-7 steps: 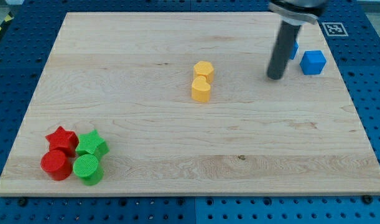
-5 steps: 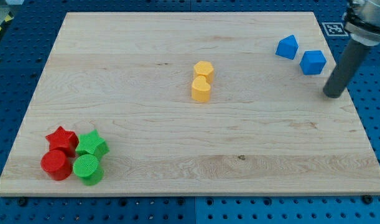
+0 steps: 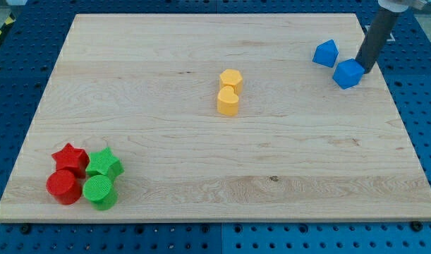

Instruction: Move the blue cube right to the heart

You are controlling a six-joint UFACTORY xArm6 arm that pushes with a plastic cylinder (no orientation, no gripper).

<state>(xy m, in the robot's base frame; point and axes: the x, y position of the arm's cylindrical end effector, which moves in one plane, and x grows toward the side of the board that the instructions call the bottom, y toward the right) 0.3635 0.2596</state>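
The blue cube [image 3: 348,73] sits near the board's top right, turned at an angle. My tip [image 3: 364,70] touches its right side. A second blue block [image 3: 326,53], wedge-like, lies just up and left of the cube. The yellow heart [image 3: 228,101] is at the board's middle, touching a yellow hexagon [image 3: 231,79] above it. The cube is far to the right of the heart.
At the bottom left is a cluster: red star [image 3: 70,157], red cylinder [image 3: 63,187], green star [image 3: 104,164], green cylinder [image 3: 99,192]. The wooden board [image 3: 166,148] lies on a blue pegboard; its right edge is close to the cube.
My tip swung from left of the cube to its right, then up against it. The cube shifted slightly left and down and rotated.
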